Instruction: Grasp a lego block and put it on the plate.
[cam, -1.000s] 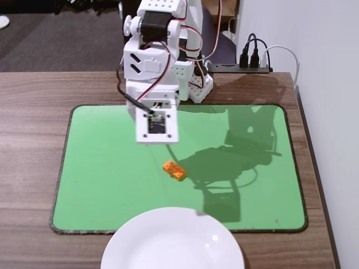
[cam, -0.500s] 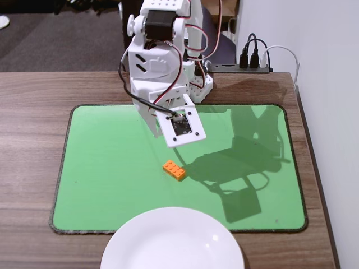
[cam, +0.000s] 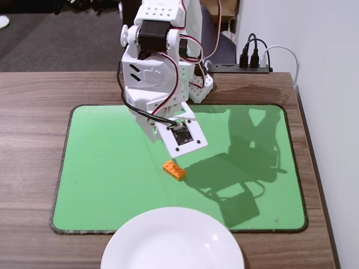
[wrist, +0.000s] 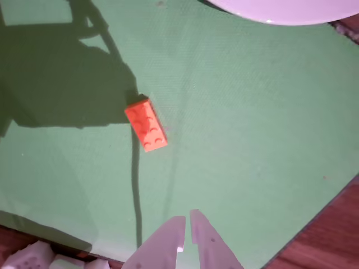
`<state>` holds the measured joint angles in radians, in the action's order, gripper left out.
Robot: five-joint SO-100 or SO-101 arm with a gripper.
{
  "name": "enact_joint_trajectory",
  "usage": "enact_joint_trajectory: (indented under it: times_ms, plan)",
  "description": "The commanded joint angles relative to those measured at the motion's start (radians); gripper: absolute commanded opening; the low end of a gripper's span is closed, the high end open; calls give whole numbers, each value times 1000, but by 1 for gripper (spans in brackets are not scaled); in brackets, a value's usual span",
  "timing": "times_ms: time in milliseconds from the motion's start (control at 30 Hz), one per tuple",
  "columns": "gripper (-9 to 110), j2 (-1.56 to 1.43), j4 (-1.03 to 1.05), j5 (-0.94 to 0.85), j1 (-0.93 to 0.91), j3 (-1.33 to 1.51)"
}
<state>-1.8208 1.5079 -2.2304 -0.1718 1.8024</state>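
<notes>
The orange lego block [cam: 174,170] lies flat on the green mat, studs up, near its middle. In the wrist view the lego block [wrist: 146,125] sits above and left of my gripper [wrist: 188,216], well apart from it. The two white fingers stand almost together with only a thin slit and nothing between them. In the fixed view the white camera mount [cam: 182,137] on my wrist hangs just behind and above the block and the fingertips show just left of the mount. The white plate [cam: 173,241] rests at the table's front edge, and the plate's rim [wrist: 280,14] shows at the top of the wrist view.
The green mat [cam: 106,168] covers most of the wooden table [cam: 33,89]. My arm's base [cam: 193,84] stands at the mat's back edge. A power strip with plugs [cam: 252,61] lies behind it, and a white wall [cam: 331,112] runs along the right side.
My wrist has turned, staying at about the same height. Block and plate have not moved.
</notes>
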Motion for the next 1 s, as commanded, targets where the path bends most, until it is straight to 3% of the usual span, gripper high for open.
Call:
enact_joint_trajectory:
  times_ms: [0,267,433,967]
  plan:
    - [1,0,14,-29,5,-55]
    - [31,-2,23,-161,-31,-57]
    - [40,-5,0,-238,-63,-57]
    - [42,38,-101,-259,-35,11]
